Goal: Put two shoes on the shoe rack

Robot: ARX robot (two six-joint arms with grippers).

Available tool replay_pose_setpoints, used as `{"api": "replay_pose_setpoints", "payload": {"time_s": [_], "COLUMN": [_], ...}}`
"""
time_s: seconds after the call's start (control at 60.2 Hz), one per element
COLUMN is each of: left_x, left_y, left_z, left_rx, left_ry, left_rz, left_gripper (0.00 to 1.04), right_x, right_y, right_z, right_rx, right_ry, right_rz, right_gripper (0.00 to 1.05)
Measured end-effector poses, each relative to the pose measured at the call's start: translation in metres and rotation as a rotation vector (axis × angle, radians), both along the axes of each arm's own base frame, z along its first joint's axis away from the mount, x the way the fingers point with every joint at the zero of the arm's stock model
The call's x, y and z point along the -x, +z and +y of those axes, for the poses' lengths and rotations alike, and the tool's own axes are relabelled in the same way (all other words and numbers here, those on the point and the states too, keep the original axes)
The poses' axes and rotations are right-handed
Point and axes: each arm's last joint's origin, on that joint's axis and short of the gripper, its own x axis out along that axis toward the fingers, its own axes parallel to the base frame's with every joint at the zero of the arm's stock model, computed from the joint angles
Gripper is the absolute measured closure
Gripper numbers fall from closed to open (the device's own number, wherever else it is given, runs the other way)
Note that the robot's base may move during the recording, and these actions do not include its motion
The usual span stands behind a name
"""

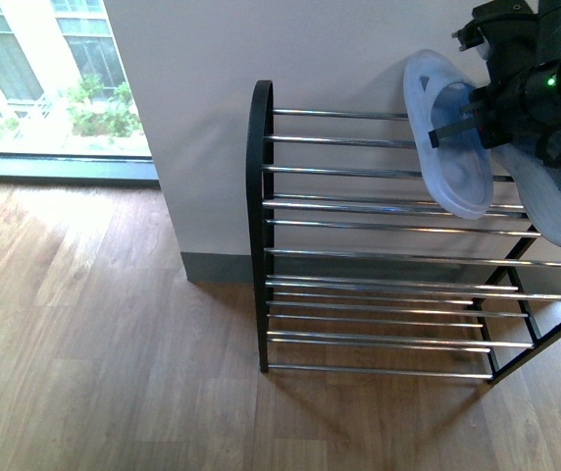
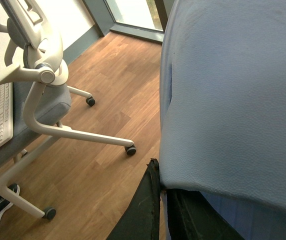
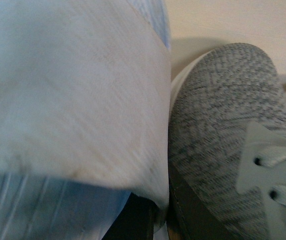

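Against the white wall point(image 1: 261, 39), on the wooden floor point(image 1: 84, 324): the shoe rack point(image 1: 261, 226), black-framed, with chrome bars running left to right across several tiers. One shoe to be seen on the tiers that show in the front view: a grey sneaker, at the right end of the top tier.

High at the right of the front view, above the right part of the rack's top tier: a pale blue slide point(image 1: 447, 132), off the bars, tilted, footbed turned toward the camera. Gripped by the right gripper point(image 1: 454, 123), with one dark finger reaching in under the strap and the black arm above and to the right of it. Seen from the left wrist, another pale blue slide point(image 2: 233, 100) fills most of the picture, textured sole outward, resting tight against the dark fingers point(image 2: 145, 210) of the left gripper point(image 2: 165, 215); jaws closed on the shoe.

Further right, at the edge of the front view and partly behind the arm: a grey knit sneaker, lower than the slide, near the right end of the top tier.

From the right wrist, very close and blurred: the pale strap of the slide in the front view, and just beside it the toe of a grey knit sneaker point(image 3: 228, 130) with pale laces. Only a dark sliver of the right gripper point(image 3: 135, 217) below the strap; jaws closed.

Far left: a window point(image 1: 35, 78). Behind the left wrist: an office chair point(image 2: 38, 100) on castors.
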Motion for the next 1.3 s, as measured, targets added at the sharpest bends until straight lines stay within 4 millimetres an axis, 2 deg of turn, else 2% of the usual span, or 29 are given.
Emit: {"api": "replay_pose_setpoints", "payload": {"time_s": [0.183,0.299,0.499,0.632,0.798,1.014,1.296], "left_x": [0.0,0.0,0.0,0.0,0.0,0.0,0.0], "left_y": [0.0,0.0,0.0,0.0,0.0,0.0,0.0], "left_z": [0.0,0.0,0.0,0.0,0.0,0.0,0.0], "left_rx": [0.0,0.0,0.0,0.0,0.0,0.0,0.0], "left_ry": [0.0,0.0,0.0,0.0,0.0,0.0,0.0], "left_rz": [0.0,0.0,0.0,0.0,0.0,0.0,0.0], "left_gripper": [1.03,1.03,1.03,1.03,1.03,1.03,1.03], "right_x": [0.013,0.013,0.013,0.014,0.026,0.016,0.003], "right_y": [0.019,0.019,0.016,0.007,-0.007,-0.008,-0.007], "right_z": [-0.012,-0.015,-0.011,-0.003,0.008,0.002,-0.004], "right_rx": [0.104,0.151,0.169,0.186,0.177,0.219,0.16], "right_ry": [0.023,0.04,0.069,0.097,0.162,0.096,0.04], "right_rz": [-0.028,-0.023,-0.02,0.006,0.065,0.038,0.049], "right_gripper": [1.03,1.03,1.03,1.03,1.03,1.03,1.03]}}
